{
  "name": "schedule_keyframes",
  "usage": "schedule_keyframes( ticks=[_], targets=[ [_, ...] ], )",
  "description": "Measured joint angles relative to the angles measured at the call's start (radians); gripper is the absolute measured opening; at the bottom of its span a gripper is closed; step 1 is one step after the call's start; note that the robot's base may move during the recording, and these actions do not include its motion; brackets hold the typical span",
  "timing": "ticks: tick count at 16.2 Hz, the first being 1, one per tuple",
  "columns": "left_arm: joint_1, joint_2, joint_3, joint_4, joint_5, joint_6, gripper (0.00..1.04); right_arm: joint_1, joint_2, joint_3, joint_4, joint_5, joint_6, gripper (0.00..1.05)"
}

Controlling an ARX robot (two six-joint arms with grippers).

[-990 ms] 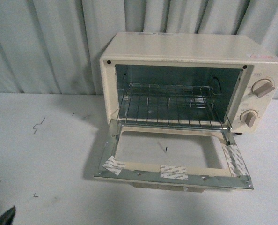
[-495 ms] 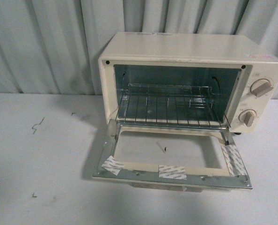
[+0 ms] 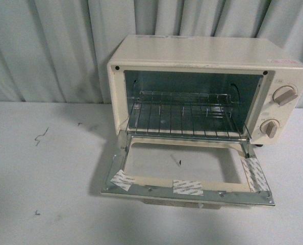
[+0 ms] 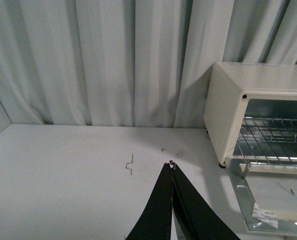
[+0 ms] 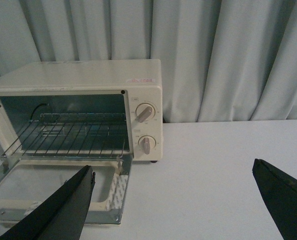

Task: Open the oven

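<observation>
Two arms belong to this robot, yet neither shows in the front view; only the wrist cameras catch their claws. Starting at the left, the left gripper (image 4: 171,167) has its dark fingers pressed together to a single point, holding nothing, poised over the white table (image 3: 44,178) near a few small dark scuff marks (image 3: 41,136) and well apart from the appliance. Pale grey pleated curtains (image 3: 49,46) hang behind everything. Moving toward the middle, the small cream-white boxy toaster oven (image 3: 202,53) sits on the table toward the right side of the front view, backed close to the curtains. Its glass-windowed door (image 3: 184,171) is swung fully down and lies flat in front of the cavity, its metal frame up, with strips of pale tape at the corners and along the front edge. The wire rack (image 3: 184,115) inside is plainly exposed. Further right on the oven's face are two round beige knobs (image 3: 285,95), one above the other. Furthest right, the right gripper (image 5: 173,197) hangs with its black fingers spread wide, empty, just in front of the oven and touching nothing. To my eye the job is done: the door is down all the way and nothing appears left but for the arms to rest.
</observation>
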Motion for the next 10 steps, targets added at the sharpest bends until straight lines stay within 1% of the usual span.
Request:
schedule_keyframes(
  ticks=[4,10],
  targets=[
    [0.0,-0.036,0.0,-0.035,0.0,0.0,0.02,0.0,0.0,0.0,0.0,0.0,0.0,0.98],
    [0.0,-0.147,0.0,-0.151,0.0,0.0,0.02,0.0,0.0,0.0,0.0,0.0,0.0,0.98]
  ],
)
